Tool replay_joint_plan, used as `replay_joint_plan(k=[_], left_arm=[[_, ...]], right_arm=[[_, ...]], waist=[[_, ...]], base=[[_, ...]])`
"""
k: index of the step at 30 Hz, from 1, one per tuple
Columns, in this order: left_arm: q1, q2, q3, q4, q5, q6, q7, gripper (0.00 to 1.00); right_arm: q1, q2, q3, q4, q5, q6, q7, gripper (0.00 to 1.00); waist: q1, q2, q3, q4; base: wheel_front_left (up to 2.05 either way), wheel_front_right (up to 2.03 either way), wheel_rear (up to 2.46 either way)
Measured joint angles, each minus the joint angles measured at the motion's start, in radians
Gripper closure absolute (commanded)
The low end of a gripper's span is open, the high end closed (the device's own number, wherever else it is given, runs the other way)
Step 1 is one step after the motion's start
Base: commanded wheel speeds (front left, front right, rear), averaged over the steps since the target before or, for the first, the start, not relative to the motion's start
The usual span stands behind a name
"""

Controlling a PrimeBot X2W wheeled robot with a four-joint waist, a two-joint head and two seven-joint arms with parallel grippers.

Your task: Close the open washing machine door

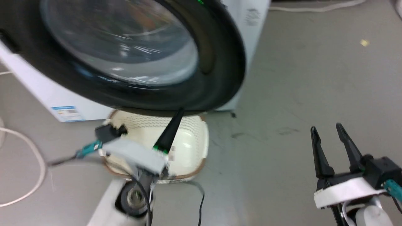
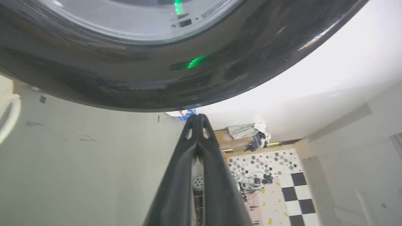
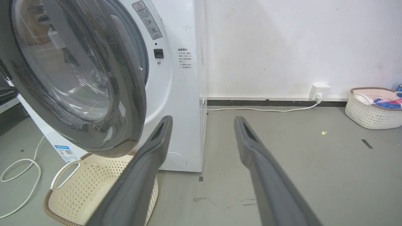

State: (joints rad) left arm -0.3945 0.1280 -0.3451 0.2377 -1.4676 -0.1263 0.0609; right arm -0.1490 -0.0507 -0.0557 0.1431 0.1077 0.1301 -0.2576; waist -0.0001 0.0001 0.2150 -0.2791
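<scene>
Cream perforated basket [image 1: 188, 141], looped white cable [image 1: 34, 163]; wall socket [image 3: 319, 91], far laundry basket [image 3: 370, 114]

The left arm [image 1: 106, 204] rises from the lower left, blurred, with its grey wrist [image 1: 135, 153] tilted to the right. The left gripper [image 1: 179, 112] is closed, its 2 dark fingers [image 1: 169, 133] pressed into 1 spike pointing up and slightly right. In the left wrist view the fingertips [image 2: 203, 121] touch, with nothing between them. The right gripper [image 1: 326, 127] sits low on the right, well apart from the left. Its jaws are spread wide and empty, and its 2 fingers point up from a white-banded wrist [image 1: 342, 191].
</scene>
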Motion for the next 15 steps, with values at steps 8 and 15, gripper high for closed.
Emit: replay_joint_plan(k=[8,15], left_arm=[[0.113,0.202,-0.156,-0.032,0.401,0.000,-0.312,0.00],[0.212,0.135,0.136,-0.070,0.941,0.035,-0.318,0.00]], right_arm=[[0.057,0.000,0.004,-0.006,-0.031,0.000,0.000,0.00],[0.085,0.000,0.024,-0.009,-0.038,0.000,0.000,0.00]], waist=[[-0.0001,-0.0001,-0.087,0.144],[-0.0001,-0.0001,-0.158,0.246]], base=[[0.00,0.00,0.00],[0.00,0.00,0.00]])
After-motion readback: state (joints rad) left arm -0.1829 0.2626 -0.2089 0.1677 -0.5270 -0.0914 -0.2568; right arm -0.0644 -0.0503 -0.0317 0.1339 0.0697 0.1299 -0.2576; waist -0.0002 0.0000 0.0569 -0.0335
